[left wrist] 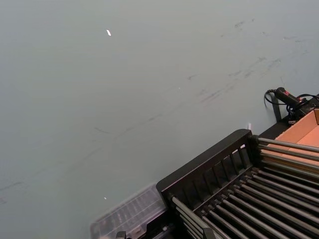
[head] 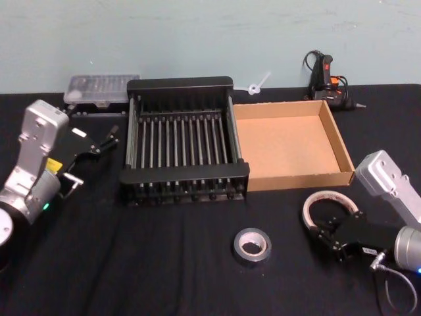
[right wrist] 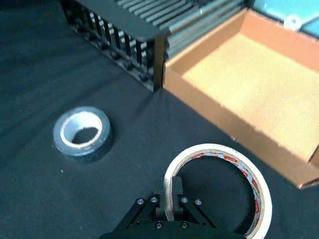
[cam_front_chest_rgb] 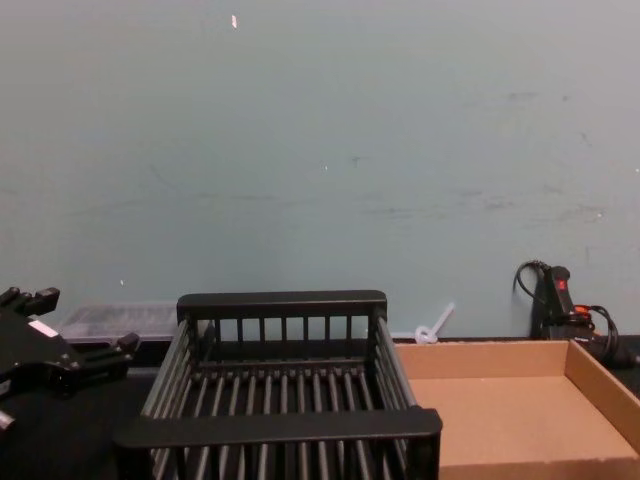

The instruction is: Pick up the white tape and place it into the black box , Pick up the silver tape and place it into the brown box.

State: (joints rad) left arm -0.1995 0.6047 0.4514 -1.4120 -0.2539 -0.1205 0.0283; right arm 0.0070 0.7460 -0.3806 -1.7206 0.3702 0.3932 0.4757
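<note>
The white tape [head: 331,205] is just coming up off the black table in front of the brown box [head: 289,141]. My right gripper [head: 323,232] is shut on the white tape's [right wrist: 219,186] near rim, one finger inside the hole and one outside; the right wrist view shows my right gripper [right wrist: 172,193] on the band. The silver tape [head: 252,245] lies flat to the left of it, also in the right wrist view as the silver tape [right wrist: 82,132]. The black box [head: 177,168] stands in the middle, touching the brown box. My left gripper [head: 105,139] hovers open, left of the black box.
A clear plastic case [head: 102,89] sits behind the black box's left corner. A glue gun [head: 325,79] with cables and a small white plastic piece [head: 258,84] lie along the back wall. Bare black cloth stretches across the front of the table.
</note>
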